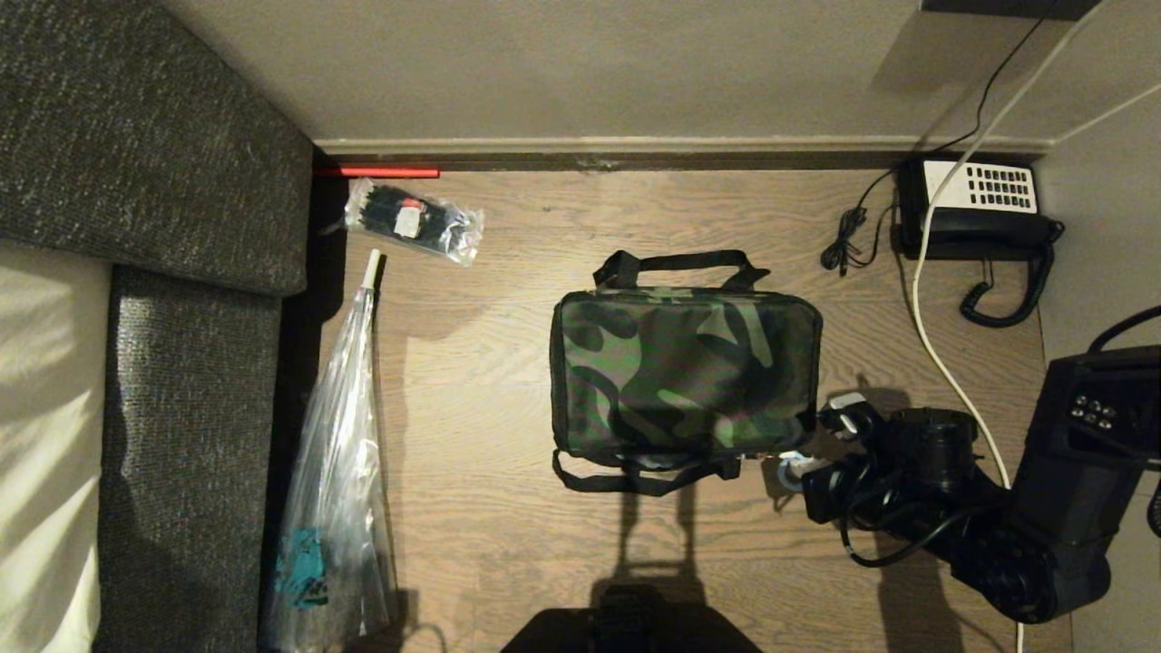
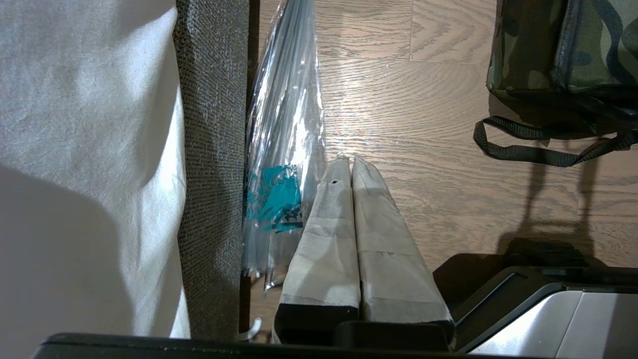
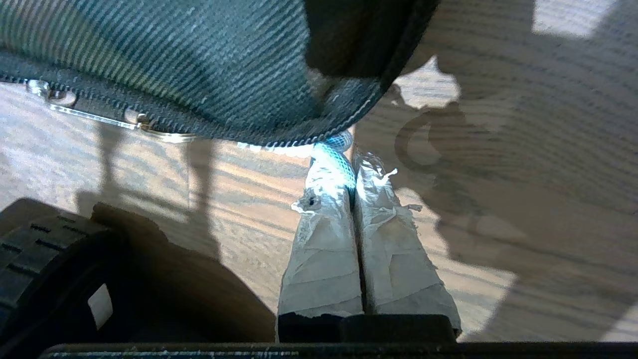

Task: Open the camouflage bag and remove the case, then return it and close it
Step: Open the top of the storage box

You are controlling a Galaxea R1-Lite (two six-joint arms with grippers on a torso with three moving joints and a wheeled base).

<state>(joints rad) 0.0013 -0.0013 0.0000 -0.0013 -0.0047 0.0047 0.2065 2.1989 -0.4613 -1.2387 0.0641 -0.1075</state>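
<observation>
Camouflage bag [image 1: 685, 372] just left of right gripper [image 1: 787, 470], near corner

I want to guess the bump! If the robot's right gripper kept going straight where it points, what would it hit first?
Probably the boxy green-and-black camouflage fabric bag. The right gripper, shut on a blue-white cord pull, points at the bag's zipped lower corner, almost touching it already.

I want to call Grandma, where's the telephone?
In the head view the telephone sits on the wood floor by the far wall, right of the camouflage bag.
</observation>
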